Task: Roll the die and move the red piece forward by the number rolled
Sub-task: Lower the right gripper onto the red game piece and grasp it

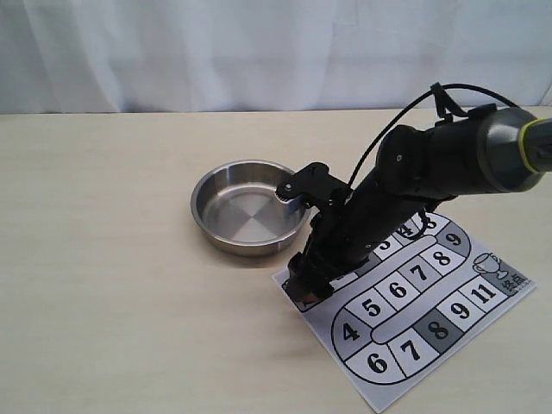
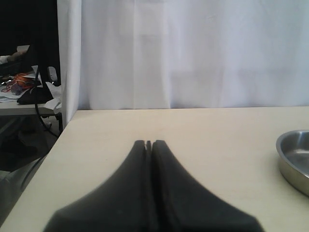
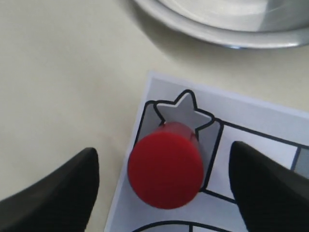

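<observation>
The red piece stands upright on the grey star square at the corner of the paper game board. My right gripper is open and hangs over it, one finger on each side, neither touching it. In the exterior view the right gripper sits low over the board's near-left corner and hides most of the piece. My left gripper is shut on nothing above bare table. No view shows the die.
A round steel bowl stands just behind the board's corner, and its rim lies close beyond the star square. The bowl's edge also shows in the left wrist view. A white curtain backs the table.
</observation>
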Robot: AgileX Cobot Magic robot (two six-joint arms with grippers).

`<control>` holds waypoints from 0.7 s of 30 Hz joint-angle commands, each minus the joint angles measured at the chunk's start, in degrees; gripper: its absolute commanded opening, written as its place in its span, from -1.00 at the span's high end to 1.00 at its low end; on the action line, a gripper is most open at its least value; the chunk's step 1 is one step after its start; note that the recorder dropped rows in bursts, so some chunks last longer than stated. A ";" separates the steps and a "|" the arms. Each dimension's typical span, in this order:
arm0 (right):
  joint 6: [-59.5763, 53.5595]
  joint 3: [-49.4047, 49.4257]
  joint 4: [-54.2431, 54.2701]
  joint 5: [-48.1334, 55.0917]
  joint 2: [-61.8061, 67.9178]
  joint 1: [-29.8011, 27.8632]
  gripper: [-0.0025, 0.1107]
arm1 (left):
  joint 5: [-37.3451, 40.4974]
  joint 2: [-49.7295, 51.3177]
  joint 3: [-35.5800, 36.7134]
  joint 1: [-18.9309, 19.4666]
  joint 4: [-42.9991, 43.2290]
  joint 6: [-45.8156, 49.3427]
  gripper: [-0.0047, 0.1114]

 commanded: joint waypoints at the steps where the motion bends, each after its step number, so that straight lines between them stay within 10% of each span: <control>1: -0.39 0.19 -0.34 -1.30 0.08 0.13 -0.28 | -0.65 -0.06 -0.30 -0.01 -0.07 -0.12 0.92; 3: -0.38 0.19 -0.34 -1.70 0.08 0.13 -0.24 | -0.65 -0.06 -0.30 -0.01 -0.07 -0.12 0.92; 10: -0.22 0.07 -0.18 -1.40 -0.17 0.13 0.88 | -0.65 -0.06 -0.30 -0.01 -0.07 -0.12 0.92; 21: 9.90 -0.04 -15.01 -3.06 -4.36 0.00 0.88 | -0.65 -0.06 -0.30 -0.01 -0.07 -0.12 0.92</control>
